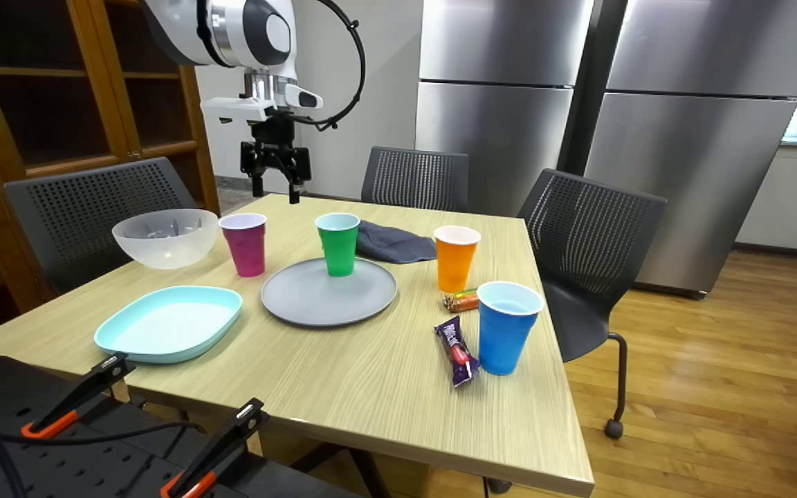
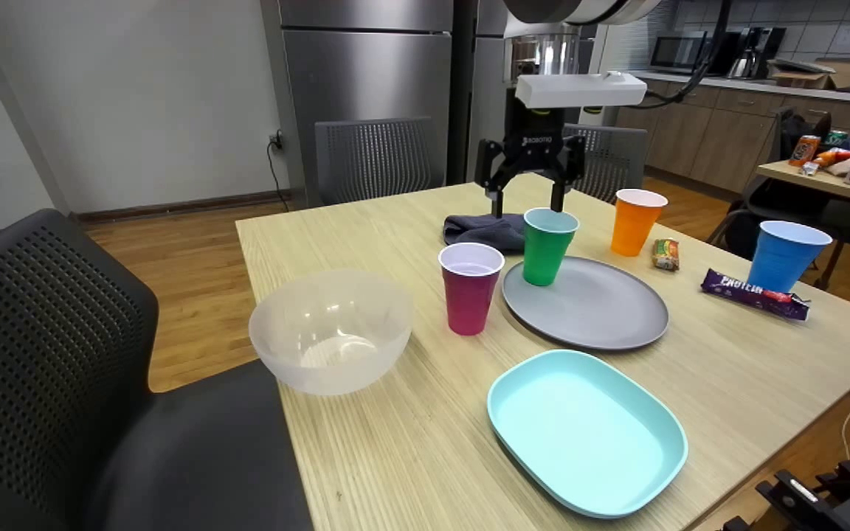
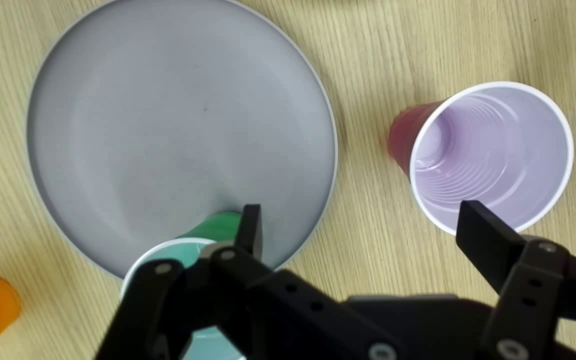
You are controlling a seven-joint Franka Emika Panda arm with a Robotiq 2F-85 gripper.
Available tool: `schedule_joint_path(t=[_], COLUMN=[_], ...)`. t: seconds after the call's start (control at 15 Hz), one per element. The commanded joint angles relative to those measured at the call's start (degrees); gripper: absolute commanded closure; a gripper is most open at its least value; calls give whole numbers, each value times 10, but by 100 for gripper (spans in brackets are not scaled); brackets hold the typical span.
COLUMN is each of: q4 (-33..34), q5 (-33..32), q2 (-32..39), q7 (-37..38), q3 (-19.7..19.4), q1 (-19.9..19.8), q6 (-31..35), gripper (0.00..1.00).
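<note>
Green cup (image 3: 218, 226), on the grey plate (image 3: 183, 115), lies lower left in the wrist view, partly behind one fingertip of the end effector (image 3: 361, 206); magenta cup (image 3: 490, 150) lies right of centre, partly behind the opposite fingertip. Both stand upright, axes vertical, below the spread, unloaded jaws.

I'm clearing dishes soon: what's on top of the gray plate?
The green cup stands upright on the gray plate, off-center. The spot directly under the cup is covered and cannot be seen.
</note>
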Motion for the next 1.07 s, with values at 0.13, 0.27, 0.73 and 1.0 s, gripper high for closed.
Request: schedule_joint_path(t=[0.13,0.27,0.73,1.0], q4=[-2,-1,-2,19], q5=[-3,-6,-27,-35], q2=[10,17,40,78], q7=[3,2,9,13], q3=[0,1,-4,-6], q1=[11,16,43,54], q6=[24,31,50,58], gripper=[0,0,0,0])
